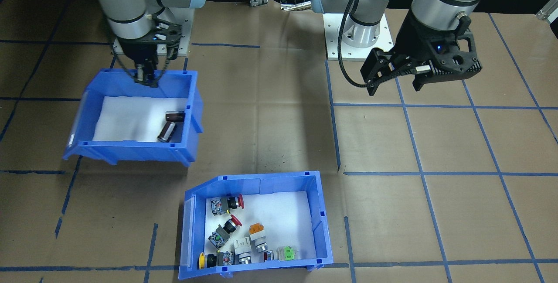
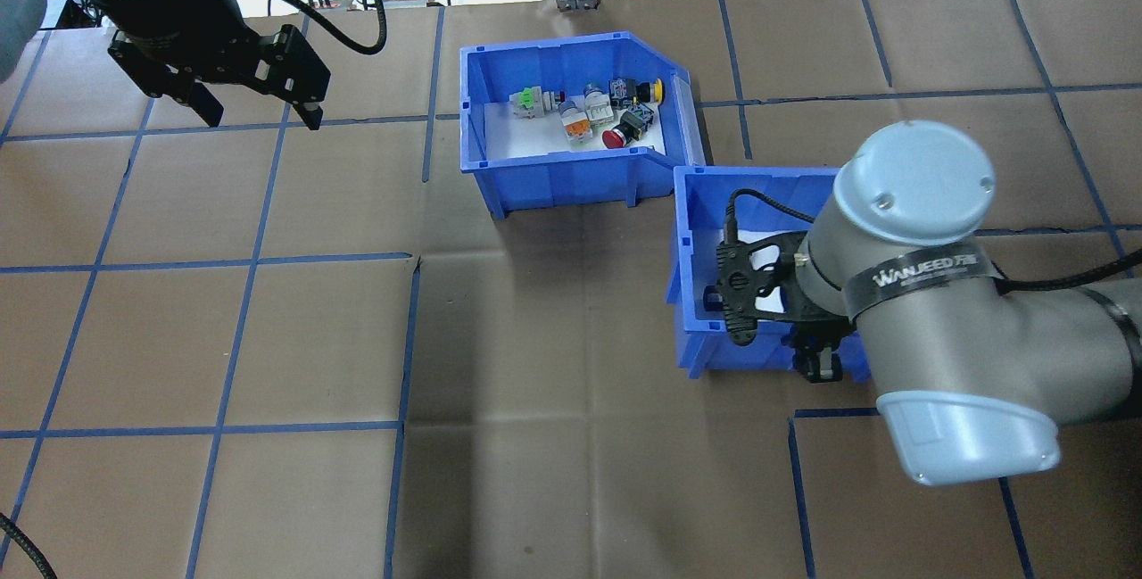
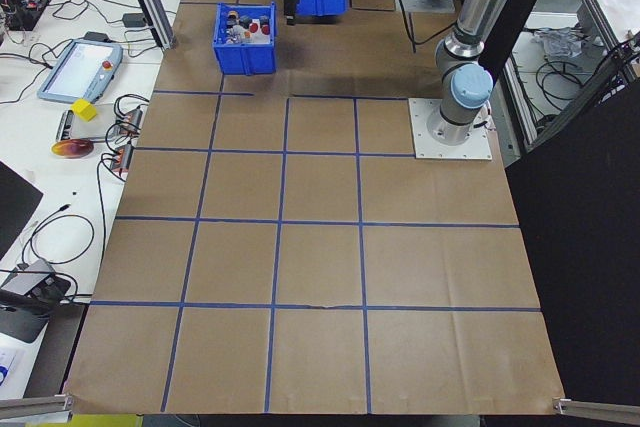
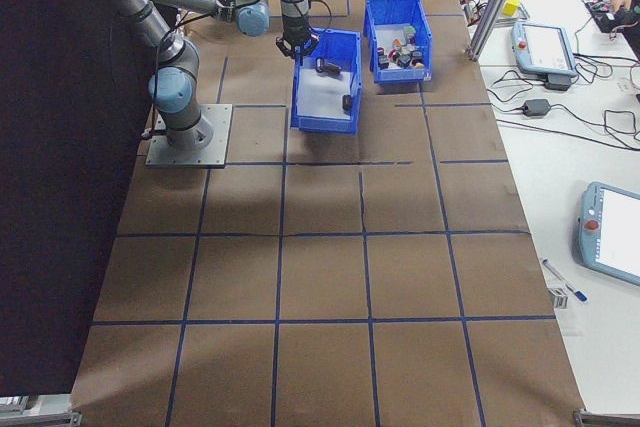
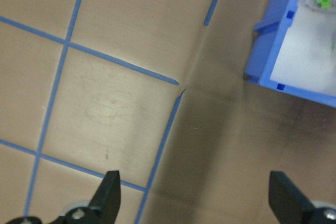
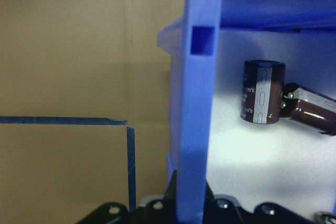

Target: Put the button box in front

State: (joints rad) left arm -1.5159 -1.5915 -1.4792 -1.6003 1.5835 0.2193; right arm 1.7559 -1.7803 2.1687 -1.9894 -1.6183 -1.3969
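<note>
**Right claw has the other bin by its wall, button box sits out front**

Here's the right claw, clamped down over the back wall of the capacitor bin, and the wrist view confirms it: blue wall running straight up between the fingers, two dark cylinders lying on the white liner just inside. That bin looks tipped, its near edge seeming to hang clear of the surface with a shadow beneath, though I can't be sure how far it's raised.

Over on the other side, the left claw hangs spread wide and empty above bare paper, well apart from both bins.

And the button box? It's resting flat on the far side of the surface from the robot's bases, out by the operators' edge, red, orange, yellow and green switches scattered on its liner, nobody touching it. From overhead the two bins sit corner to corner.

My read: the button box already holds the forward spot, and this is the clearing step. Next up, the right arm needs to set its bin down level behind, then let go of the wall and lift straight away without dragging it.
</note>
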